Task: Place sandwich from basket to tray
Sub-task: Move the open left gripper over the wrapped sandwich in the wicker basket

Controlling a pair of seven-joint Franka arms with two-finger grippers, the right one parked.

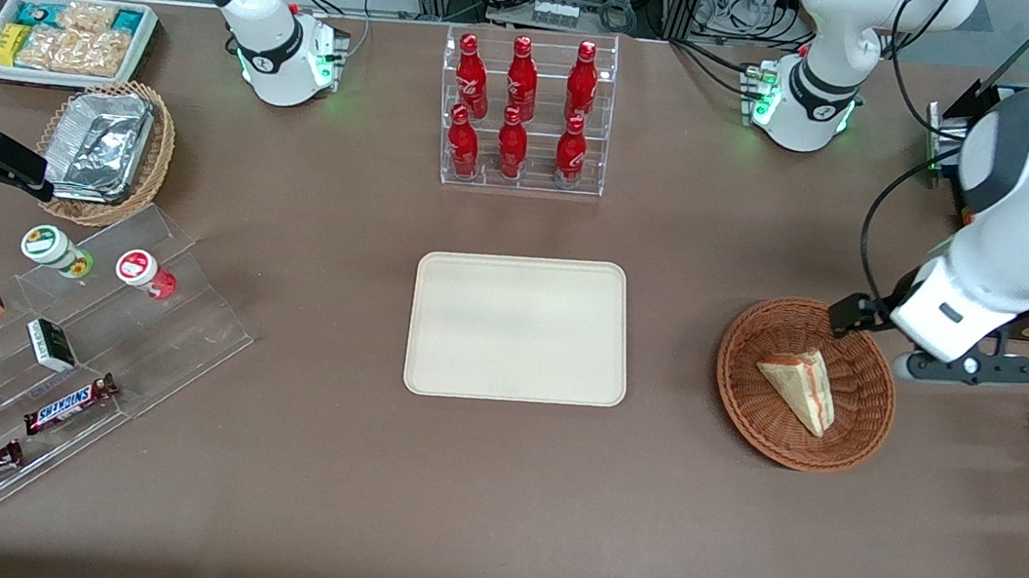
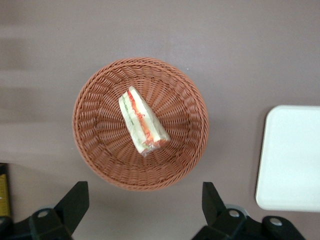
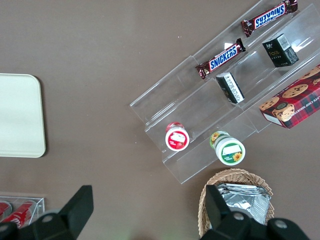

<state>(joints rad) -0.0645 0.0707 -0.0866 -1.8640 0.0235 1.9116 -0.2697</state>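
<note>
The sandwich (image 2: 142, 127) lies on its side in the middle of the basket (image 2: 95, 145), its striped filling edge turned upward, so the layered cut face is what a downward grasp would meet. The basket sits on the brown table (image 1: 491, 483) toward the working arm's end, well apart from the tray (image 1: 520, 327), which lies bare at the table's middle, ready to receive the wedge. The claw (image 2: 145, 205) hangs above the basket's rim with its jaws spread wide and nothing between them, likely set that broad to straddle the wedge's width. From the front view it seems offset from the sandwich rather than squarely over it, though the arm hides much of it. Farther from the camera than the tray stands a rack of red bottles (image 1: 521, 113).
</note>
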